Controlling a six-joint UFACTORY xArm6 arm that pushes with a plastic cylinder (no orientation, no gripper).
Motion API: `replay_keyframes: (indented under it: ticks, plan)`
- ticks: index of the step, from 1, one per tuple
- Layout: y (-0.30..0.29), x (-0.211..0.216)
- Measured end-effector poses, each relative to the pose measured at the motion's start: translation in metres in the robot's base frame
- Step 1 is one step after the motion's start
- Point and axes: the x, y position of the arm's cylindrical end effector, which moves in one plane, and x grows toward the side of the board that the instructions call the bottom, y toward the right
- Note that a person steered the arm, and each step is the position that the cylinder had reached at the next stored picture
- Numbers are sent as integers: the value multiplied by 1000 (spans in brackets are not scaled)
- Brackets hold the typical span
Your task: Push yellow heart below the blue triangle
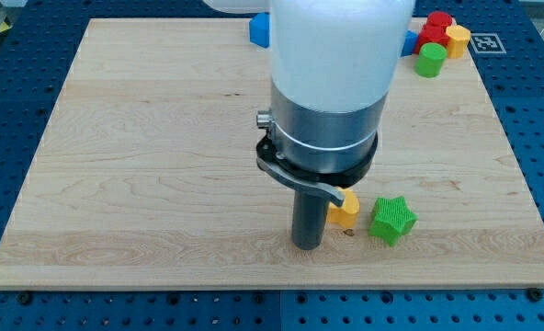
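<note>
- My tip [308, 245] sits at 6 o'clock on the board [143, 165], touching the yellow heart [344, 211] at its 9 o'clock; no fingers, a bare rod.
- One green star [393, 221] lies just beyond the heart at 3 o'clock.
- Two blue blocks: one [259, 29] at 12 o'clock, one [410, 41] half hidden; shapes unclear.
- At 1 o'clock: two red blocks [435, 28], one yellow block [458, 39], one green block [430, 60].
</note>
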Motion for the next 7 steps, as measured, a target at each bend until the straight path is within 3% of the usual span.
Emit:
replay_keyframes:
  ticks: [3, 5, 7]
  plan:
    - [29, -62]
    - [28, -8]
    - [45, -27]
